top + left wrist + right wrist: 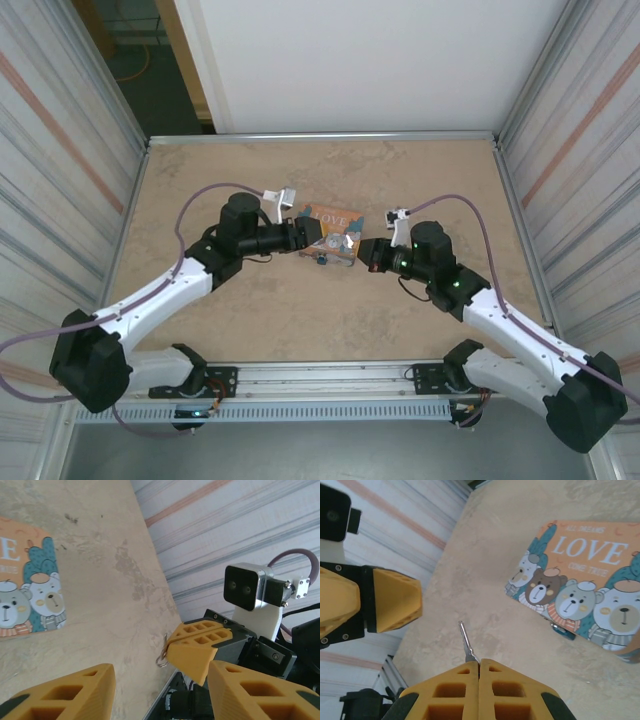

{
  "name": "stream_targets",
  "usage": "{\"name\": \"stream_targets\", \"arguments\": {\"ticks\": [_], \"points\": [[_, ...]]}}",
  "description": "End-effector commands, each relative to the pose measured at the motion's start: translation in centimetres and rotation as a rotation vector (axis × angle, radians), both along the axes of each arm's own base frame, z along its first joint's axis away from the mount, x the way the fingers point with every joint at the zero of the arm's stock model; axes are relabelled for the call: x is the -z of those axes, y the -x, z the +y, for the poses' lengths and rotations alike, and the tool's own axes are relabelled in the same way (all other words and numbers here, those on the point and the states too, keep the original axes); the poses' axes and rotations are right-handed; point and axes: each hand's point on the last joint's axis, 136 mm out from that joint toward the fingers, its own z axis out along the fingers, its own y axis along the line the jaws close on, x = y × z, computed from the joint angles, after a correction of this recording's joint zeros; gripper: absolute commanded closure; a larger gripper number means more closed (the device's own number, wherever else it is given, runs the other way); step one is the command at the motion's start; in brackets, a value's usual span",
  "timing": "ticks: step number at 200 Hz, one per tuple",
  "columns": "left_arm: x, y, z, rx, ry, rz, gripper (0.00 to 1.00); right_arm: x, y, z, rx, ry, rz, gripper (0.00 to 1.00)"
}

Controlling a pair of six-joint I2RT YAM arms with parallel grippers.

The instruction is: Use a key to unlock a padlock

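right end effector (pixel 479 664) pinched closed, gripping key (pixel 467 642)

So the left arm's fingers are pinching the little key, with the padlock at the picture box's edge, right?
No, the right arm's fingers pinch the key, as the right wrist view shows; the padlock is at the picture box's edge.

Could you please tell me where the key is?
The key juts from the shut right gripper in right wrist view, left of the LOVE box.
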Motion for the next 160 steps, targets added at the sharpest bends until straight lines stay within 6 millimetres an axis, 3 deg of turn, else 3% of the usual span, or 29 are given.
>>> {"name": "stream_targets", "arguments": {"ticks": [1,89,99,160], "points": [[-1.8,0.1,-1.2,0.051,0.027,-0.07,0.48,-2.9,0.0,1.3,-0.044,-0.053,-0.079,1.0],[-0.8,0.2,-3.2,0.096,0.026,-0.048,0.56,-4.1,0.4,3.0,-0.095,-0.077,-0.103,1.0],[-0.8,0.3,-3.3,0.098,0.027,-0.046,0.58,-3.3,0.1,3.3,-0.099,-0.063,-0.083,1.0],[-0.3,0.2,-3.5,0.105,0.024,-0.041,0.77,-3.0,0.1,3.6,-0.104,-0.057,-0.073,1.0]]}}
